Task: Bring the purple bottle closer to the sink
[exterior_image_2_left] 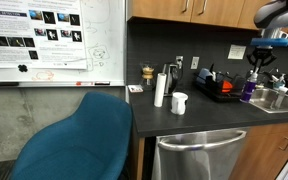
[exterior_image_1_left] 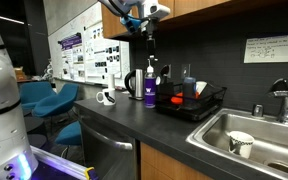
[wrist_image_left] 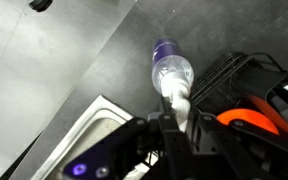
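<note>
purple bottle [exterior_image_1_left: 150, 90] held upright over dark counter [exterior_image_1_left: 134, 125] beside black dish rack [exterior_image_1_left: 199, 100], gripper [exterior_image_1_left: 150, 40] holding it by its pump top, sink [exterior_image_1_left: 274, 140] nearby

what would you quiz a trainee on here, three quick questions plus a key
1. True or false: the bottle lies on its side.
2. What is in the sink? A) cup B) plate C) spoon
3. Fill in: the end effector is holding the ____.
Key: 1 false, it is held upright; 2 A; 3 bottle.
</note>
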You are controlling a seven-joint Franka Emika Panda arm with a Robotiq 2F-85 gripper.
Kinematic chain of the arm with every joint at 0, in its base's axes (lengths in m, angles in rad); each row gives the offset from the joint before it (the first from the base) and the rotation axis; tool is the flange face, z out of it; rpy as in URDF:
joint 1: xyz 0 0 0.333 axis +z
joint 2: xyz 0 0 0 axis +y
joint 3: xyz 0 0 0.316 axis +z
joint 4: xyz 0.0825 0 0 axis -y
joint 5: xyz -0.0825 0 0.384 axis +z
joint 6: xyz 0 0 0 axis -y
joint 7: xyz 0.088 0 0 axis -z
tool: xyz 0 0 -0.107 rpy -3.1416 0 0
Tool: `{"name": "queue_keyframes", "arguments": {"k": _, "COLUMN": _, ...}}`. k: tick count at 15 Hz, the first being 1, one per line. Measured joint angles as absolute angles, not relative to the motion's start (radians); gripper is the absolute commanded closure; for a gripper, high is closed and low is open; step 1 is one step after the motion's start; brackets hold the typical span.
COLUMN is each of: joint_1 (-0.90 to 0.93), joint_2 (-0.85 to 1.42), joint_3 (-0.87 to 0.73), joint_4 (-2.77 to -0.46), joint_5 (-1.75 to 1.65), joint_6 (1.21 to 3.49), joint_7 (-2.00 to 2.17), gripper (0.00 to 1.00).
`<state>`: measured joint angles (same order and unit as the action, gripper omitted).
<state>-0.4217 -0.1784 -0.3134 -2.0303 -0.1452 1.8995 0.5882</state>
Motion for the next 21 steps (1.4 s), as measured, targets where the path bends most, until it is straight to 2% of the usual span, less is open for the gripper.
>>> {"name": "queue_keyframes", "arguments": {"k": 21, "joint_1": -0.461, "joint_2": 0.183, "joint_3": -0.468, "joint_4": -1.727, "joint_5": -0.102, "joint_6": 1.898, "joint_7": 0.573, "gripper": 0.96}}
